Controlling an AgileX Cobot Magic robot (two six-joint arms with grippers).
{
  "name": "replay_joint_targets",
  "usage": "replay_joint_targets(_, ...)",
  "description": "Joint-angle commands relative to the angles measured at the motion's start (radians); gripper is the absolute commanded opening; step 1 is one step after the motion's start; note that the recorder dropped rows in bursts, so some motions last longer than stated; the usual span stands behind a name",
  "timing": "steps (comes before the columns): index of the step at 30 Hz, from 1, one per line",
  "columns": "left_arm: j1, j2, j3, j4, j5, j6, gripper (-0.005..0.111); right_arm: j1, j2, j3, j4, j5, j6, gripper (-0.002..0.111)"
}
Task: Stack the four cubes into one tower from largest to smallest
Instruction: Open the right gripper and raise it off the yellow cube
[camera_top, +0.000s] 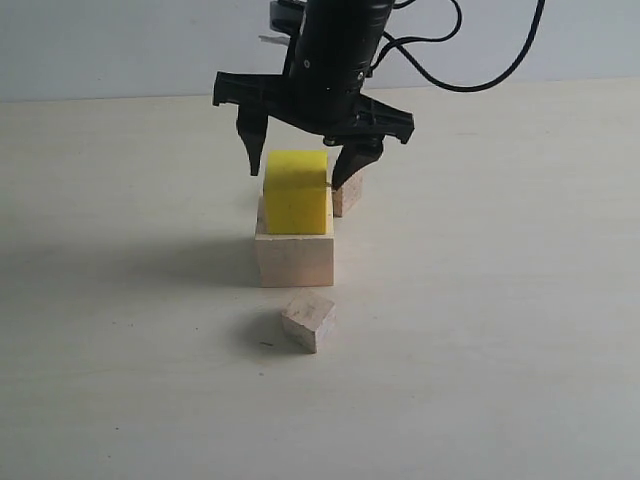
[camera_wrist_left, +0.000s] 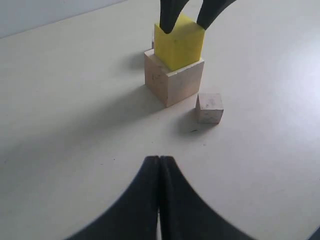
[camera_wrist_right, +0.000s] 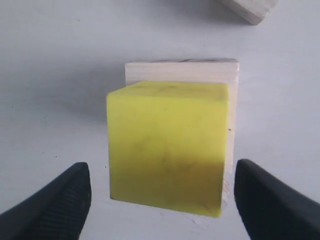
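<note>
The bright yellow cube (camera_top: 296, 192) rests on the large pale wooden cube (camera_top: 295, 258), set toward its front edge. My right gripper (camera_top: 298, 170) is open, one finger on each side of the yellow cube's top (camera_wrist_right: 167, 145) and not touching it. One small wooden cube (camera_top: 308, 320) lies tilted on the table in front of the stack. The other small wooden cube (camera_top: 347, 195) sits behind the stack, partly hidden by it. My left gripper (camera_wrist_left: 159, 159) is shut and empty, hovering well short of the stack (camera_wrist_left: 172, 80).
The pale table (camera_top: 500, 300) stretches out on all sides of the stack, with a light wall behind it. Black cables (camera_top: 470, 80) trail from the right arm. In the left wrist view the front small cube (camera_wrist_left: 209, 107) sits beside the large cube.
</note>
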Motion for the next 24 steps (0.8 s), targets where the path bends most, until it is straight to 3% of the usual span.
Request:
replay_joint_targets(1, -0.006, -0.008, 0.006, -0.003, -0.01, -0.004, 0.0, -0.004, -0.029, -0.003, -0.043, -0.001, -0.009, 0.075)
replay_joint_targets(15, -0.006, -0.008, 0.006, -0.003, -0.01, -0.004, 0.0, -0.011, -0.108, -0.003, -0.166, -0.015, -0.036, 0.075)
replay_joint_targets(24, -0.006, -0.008, 0.006, -0.003, -0.01, -0.004, 0.0, -0.121, -0.164, -0.006, -0.231, 0.049, -0.119, 0.071)
